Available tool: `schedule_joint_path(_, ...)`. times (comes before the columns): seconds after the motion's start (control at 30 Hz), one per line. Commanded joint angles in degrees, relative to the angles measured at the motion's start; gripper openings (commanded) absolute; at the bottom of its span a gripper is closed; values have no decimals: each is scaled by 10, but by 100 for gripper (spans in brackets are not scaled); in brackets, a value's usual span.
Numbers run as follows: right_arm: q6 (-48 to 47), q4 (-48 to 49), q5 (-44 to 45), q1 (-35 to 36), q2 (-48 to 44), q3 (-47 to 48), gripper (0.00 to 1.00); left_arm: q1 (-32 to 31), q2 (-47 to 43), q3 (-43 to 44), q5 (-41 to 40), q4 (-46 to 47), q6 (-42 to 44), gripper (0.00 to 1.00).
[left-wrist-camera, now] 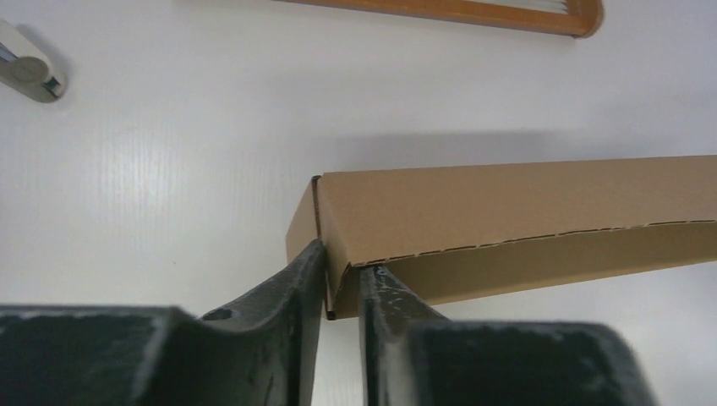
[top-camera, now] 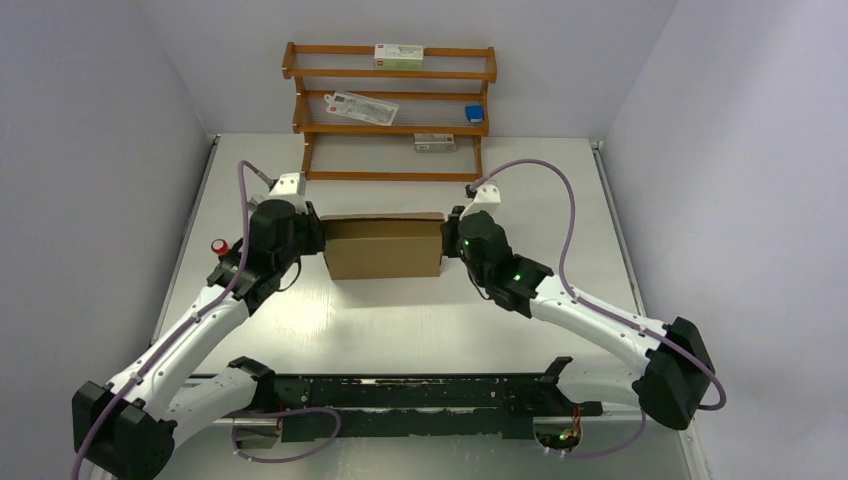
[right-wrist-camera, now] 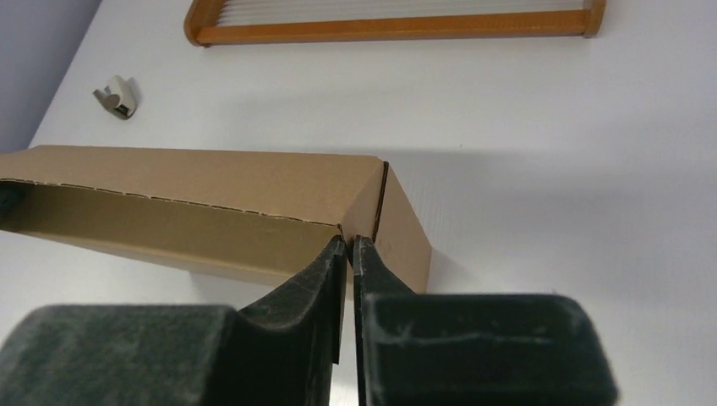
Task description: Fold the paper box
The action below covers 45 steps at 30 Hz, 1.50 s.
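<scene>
The paper box point(top-camera: 385, 250) stands folded into an open-topped brown rectangle in the middle of the table, with one arm at each end. My left gripper point(top-camera: 318, 240) straddles its left end wall. In the left wrist view the jaws point(left-wrist-camera: 342, 266) stand slightly apart, one finger outside the wall of the box point(left-wrist-camera: 507, 203) and one inside, with a sliver of gap. My right gripper point(top-camera: 450, 243) is at the right end. In the right wrist view its jaws point(right-wrist-camera: 350, 244) pinch the thin corner edge of the box point(right-wrist-camera: 194, 182).
A wooden rack point(top-camera: 390, 110) holding small packets stands at the back of the table, behind the box. A red-topped object point(top-camera: 218, 245) sits by the left arm. A small white clip-like object point(right-wrist-camera: 117, 95) lies on the table at the far left. Grey walls close in on both sides.
</scene>
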Motion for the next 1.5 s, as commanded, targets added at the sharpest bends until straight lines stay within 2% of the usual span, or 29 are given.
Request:
schedule_joint_path(0.0, 0, -1, -54, 13, -21, -21, 18, -16, -18, -5, 50, -60, -23, 31)
schedule_joint_path(0.07, -1, -9, -53, 12, -32, -13, 35, -16, -31, 7, 48, -67, -21, 40)
schedule_joint_path(0.2, -3, -31, -58, 11, -54, 3, 60, -15, -52, 33, 60, -80, -18, 58)
schedule_joint_path(0.47, 39, -72, -63, -3, -81, 33, 92, -5, -84, 77, 77, -103, -37, 83)
schedule_joint_path(0.57, 84, -75, -56, -19, -87, 38, 98, 4, -89, 81, 81, -95, -61, 90)
schedule_joint_path(0.73, 156, -67, -79, -62, -84, 36, 98, 52, -71, 78, 109, -75, -95, 92)
schedule_joint_path(0.93, 216, -29, -144, -127, -71, 16, 90, 138, -45, 42, 223, -11, -139, 85)
schedule_joint_path(1.13, 244, 8, -193, -151, -43, 7, 85, 151, -17, 20, 273, 40, -169, 80)
schedule_joint_path(1.47, 270, 62, -240, -174, -8, -35, 77, 163, -28, -45, 268, 81, -204, 67)
